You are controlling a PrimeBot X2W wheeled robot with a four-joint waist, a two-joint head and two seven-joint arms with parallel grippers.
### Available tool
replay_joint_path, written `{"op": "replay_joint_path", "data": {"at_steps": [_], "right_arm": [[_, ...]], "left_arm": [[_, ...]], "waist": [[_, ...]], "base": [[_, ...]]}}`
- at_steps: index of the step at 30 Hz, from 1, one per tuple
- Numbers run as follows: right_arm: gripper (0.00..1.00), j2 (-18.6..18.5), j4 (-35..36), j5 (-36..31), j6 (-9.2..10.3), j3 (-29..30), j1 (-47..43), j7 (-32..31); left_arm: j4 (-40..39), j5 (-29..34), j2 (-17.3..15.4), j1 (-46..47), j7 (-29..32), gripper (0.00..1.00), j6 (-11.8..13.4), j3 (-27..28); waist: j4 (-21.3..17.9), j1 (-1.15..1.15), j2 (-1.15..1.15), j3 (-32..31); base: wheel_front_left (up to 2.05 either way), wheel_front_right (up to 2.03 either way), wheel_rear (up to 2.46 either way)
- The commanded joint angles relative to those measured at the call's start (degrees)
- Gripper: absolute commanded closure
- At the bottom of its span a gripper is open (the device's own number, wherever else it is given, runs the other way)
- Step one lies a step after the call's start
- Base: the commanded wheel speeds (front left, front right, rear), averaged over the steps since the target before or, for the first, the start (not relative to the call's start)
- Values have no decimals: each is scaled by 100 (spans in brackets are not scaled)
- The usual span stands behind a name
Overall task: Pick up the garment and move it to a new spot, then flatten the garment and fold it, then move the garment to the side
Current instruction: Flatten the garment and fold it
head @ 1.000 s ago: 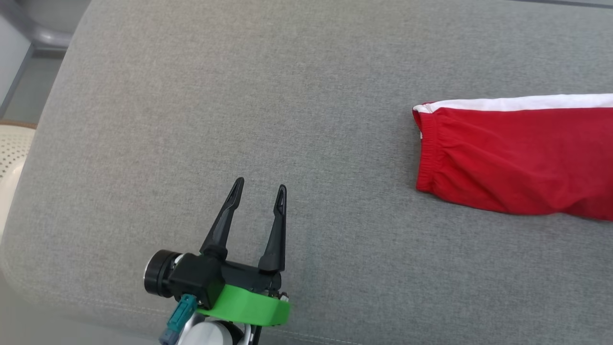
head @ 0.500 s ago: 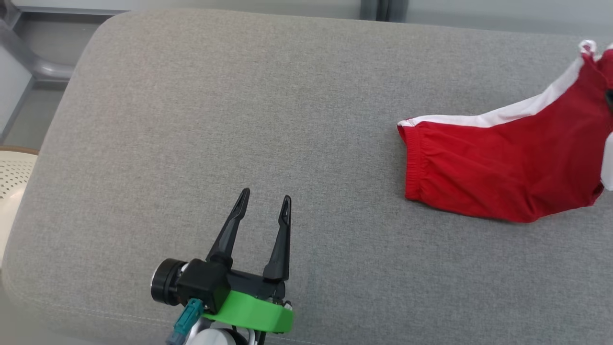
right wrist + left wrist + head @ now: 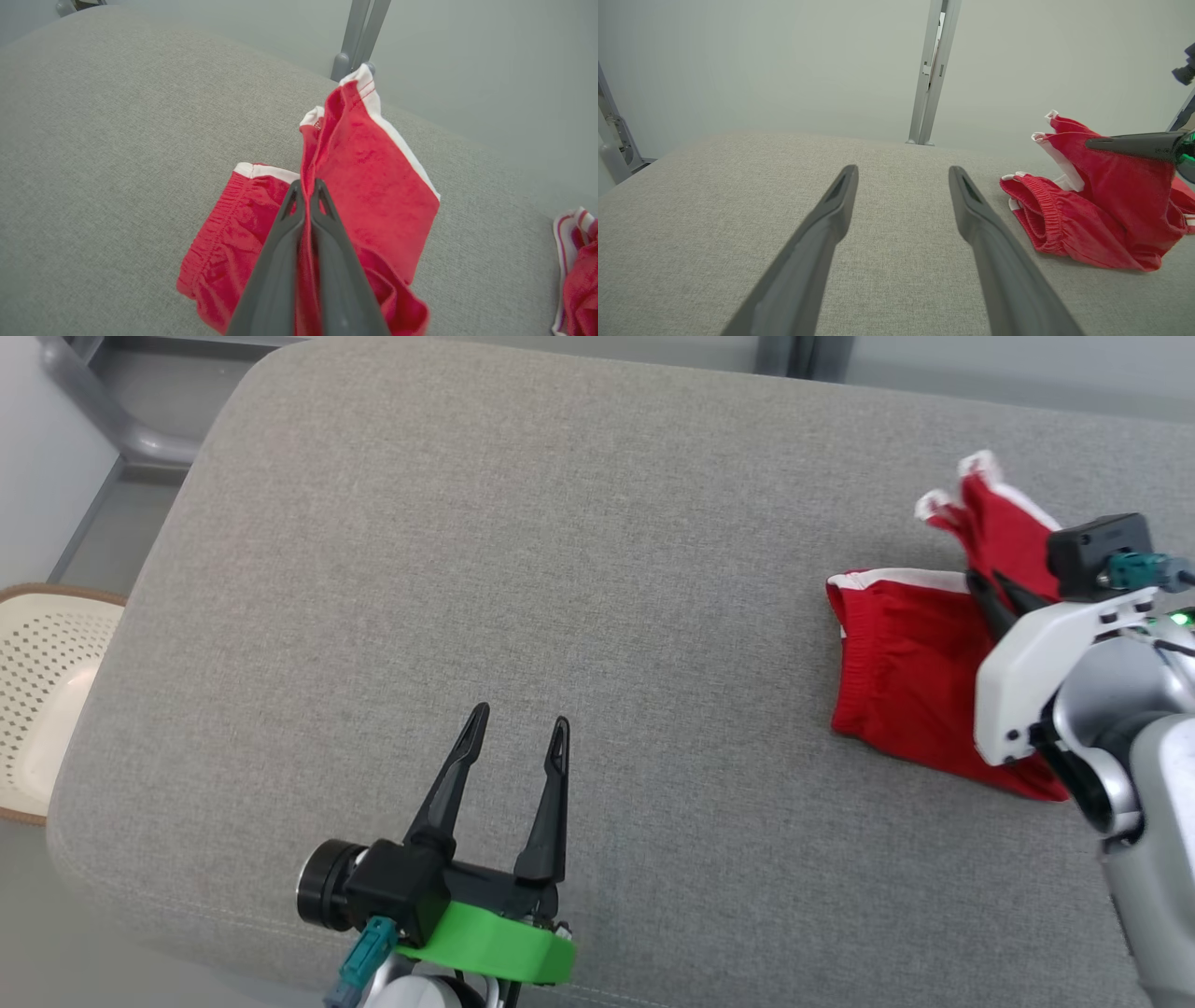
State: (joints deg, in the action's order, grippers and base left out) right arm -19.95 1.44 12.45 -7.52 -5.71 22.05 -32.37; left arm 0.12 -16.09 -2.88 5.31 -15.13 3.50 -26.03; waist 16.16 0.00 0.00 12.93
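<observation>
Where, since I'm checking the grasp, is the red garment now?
In the head view the red garment lies at the right of the grey cushion, one end pinched by the right gripper, far from the left gripper.

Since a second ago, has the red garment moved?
Yes. One end of the garment, earlier flat on the grey cushion, now rises off it, pinched by the right gripper.

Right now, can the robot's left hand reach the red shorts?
Probably yes. Just bare grey cushion lies between the open left gripper and the red shorts, though the right gripper is pinching them.
</observation>
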Motion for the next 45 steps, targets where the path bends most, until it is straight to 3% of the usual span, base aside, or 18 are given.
{"op": "replay_joint_path", "data": {"at_steps": [1, 11, 12, 13, 18, 25, 32, 39, 45], "right_arm": [[100, 77, -83, -27, 7, -53, 104, 89], [99, 557, -772, 77, 6, -419, 264, 417], [62, 626, -832, 163, 6, -421, 259, 458], [0, 691, -879, 290, 6, -448, 256, 525], [0, 786, -771, 844, 6, -423, 329, 1257], [0, 276, -685, 923, 5, 7, -140, 2693], [0, -106, -1027, 778, 4, 169, -1149, 4198], [0, 162, -1354, 704, 5, 69, -1790, 4738], [0, 536, -1018, 394, 5, -72, -2198, 4755]], "left_arm": [[7, 15, -5, 53, 1, 0, -14, -7], [60, 67, -5, 182, 1, 0, -38, -14], [62, 61, -5, 183, 1, 0, -35, -14], [67, 58, -5, 183, 1, 0, -31, -13], [75, 83, -5, 154, 2, 0, -13, 12], [94, 143, -5, -46, 1, 0, -19, 132], [42, 221, -8, -240, 2, 0, -31, 323], [-44, 311, -7, -553, 2, 0, 3, 658], [-148, 413, -7, -1008, 2, 0, 39, 1000]], "waist": [[56, 0, 0, 56], [128, 0, 0, 182], [119, 0, 0, 183], [101, 0, 0, 178], [-63, 0, 0, 106], [-420, 0, 0, -169], [-720, 0, 0, -425], [-1007, 0, 0, -729], [-1291, 0, 0, -1129]], "base": [[0, 0, 0], [0, 0, 0], [0, 0, 0], [0, 0, 0], [0, 0, 0], [0, 0, 0], [0, 0, 0], [0, 0, 0], [0, 0, 0]]}}
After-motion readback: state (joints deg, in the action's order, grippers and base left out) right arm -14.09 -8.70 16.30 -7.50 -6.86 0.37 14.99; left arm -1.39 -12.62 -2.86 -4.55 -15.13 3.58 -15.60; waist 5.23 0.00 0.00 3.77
